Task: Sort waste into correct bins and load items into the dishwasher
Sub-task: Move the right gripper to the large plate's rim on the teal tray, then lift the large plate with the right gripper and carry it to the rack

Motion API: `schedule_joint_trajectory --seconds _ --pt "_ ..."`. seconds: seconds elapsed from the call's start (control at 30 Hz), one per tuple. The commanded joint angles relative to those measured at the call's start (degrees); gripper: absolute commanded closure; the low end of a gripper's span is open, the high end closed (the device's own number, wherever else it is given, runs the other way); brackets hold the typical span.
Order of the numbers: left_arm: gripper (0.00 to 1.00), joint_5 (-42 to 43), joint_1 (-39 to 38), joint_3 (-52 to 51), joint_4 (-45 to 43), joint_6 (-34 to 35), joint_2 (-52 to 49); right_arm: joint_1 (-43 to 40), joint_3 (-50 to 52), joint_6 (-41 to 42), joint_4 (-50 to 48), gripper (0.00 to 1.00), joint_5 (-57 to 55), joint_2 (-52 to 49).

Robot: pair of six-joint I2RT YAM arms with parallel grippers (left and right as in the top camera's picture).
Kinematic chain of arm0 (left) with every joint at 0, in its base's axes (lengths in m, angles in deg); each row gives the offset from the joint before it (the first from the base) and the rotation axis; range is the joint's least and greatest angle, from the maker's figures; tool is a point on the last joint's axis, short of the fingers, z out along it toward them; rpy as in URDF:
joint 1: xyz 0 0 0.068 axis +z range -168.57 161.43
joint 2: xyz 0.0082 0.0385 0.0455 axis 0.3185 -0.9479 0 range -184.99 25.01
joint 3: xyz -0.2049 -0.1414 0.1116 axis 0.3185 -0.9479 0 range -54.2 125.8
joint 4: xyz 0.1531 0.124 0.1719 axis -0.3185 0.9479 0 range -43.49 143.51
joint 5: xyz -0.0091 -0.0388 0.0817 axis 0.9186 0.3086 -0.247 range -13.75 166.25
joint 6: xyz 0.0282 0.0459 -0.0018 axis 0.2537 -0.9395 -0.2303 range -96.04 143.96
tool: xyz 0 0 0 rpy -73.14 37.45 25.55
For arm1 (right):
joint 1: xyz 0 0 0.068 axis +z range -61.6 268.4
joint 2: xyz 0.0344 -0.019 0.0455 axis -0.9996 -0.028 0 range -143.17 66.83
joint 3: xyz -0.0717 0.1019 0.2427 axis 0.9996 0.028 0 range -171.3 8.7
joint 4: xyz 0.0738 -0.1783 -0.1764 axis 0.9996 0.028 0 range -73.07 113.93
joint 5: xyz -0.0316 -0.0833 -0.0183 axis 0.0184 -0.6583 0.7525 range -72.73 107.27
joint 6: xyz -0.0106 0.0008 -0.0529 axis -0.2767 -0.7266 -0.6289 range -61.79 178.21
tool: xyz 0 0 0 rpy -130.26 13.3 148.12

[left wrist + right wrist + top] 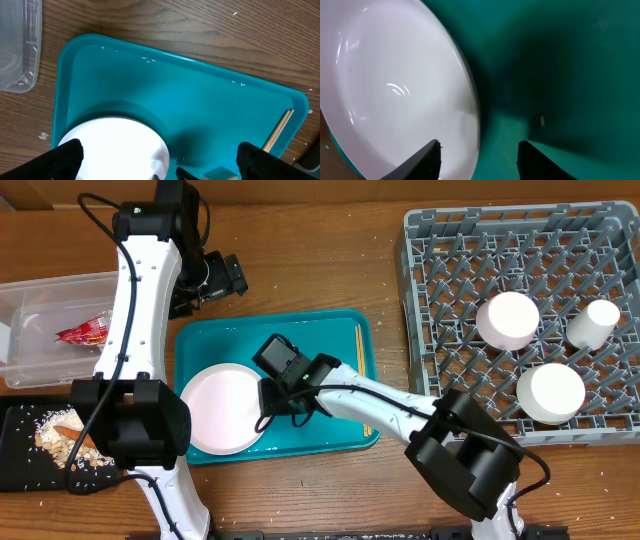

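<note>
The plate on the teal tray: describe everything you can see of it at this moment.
The plate is round, white to pale pink, smooth and glossy, with a shallow raised rim. It looks empty and clean. It lies flat, right side up, at the left end of the teal tray, apart from the chopsticks at the tray's far right. The right gripper straddles its right rim, one finger over the plate and one over the tray, with the jaws apart. Whether either finger touches the plate cannot be told.

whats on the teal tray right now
A white plate on its left side and wooden chopsticks along its right edge. The right gripper straddles the plate's rim, and that arm hides part of the teal tray beneath it.
</note>
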Motion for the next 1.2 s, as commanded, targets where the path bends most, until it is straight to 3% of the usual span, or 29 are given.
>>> schedule_joint_trajectory --seconds 0.0,0.23,0.57,0.9,1.17 --pt "0.0 0.42 -0.39 -0.52 -0.04 0.81 0.63 1.95 -0.61 0.46 -0.33 0.48 0.13 -1.77" --pt "0.0 0.42 -0.39 -0.52 -0.04 0.81 0.63 2.45 -0.63 0.48 -0.17 0.53 -0.11 -1.77" --pt "0.0 0.42 -0.39 -0.52 -0.04 0.81 0.63 1.66 -2.89 0.48 2.86 0.96 -0.13 -1.73" --pt "0.0 0.42 -0.39 -0.52 -0.04 0.81 0.63 -6.36 -14.56 -1.11 20.96 0.96 -3.65 -0.94" --pt "0.0 0.42 -0.39 -0.52 -0.04 0.81 0.63 -25.79 -25.59 -8.79 35.82 0.96 -21.42 9.49"
